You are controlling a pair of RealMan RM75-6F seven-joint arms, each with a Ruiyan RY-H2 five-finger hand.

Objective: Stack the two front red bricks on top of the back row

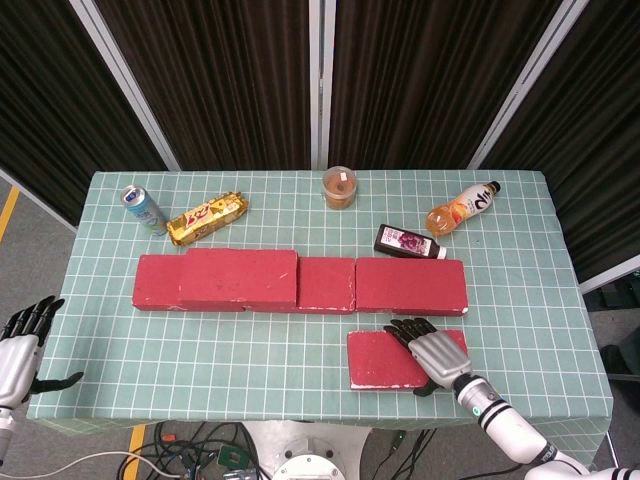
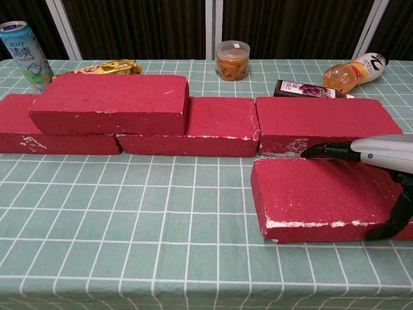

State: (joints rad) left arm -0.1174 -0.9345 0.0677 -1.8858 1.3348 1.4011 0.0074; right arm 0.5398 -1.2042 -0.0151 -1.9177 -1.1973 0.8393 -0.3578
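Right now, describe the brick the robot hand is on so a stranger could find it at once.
On the green checked table, find the long row of red bricks. In front of its right end lies one lone brick, under the right robot hand. It alone sits apart from the row.

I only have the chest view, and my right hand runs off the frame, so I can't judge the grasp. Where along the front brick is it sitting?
Observer: In the head view the right hand lies over the right end of the front brick, with its fingers at the back edge and its thumb at the front edge.
Operator: And the left hand? I see none of it.
Observer: The left hand hangs just off the front left corner of the table, with its fingers apart and holding nothing.
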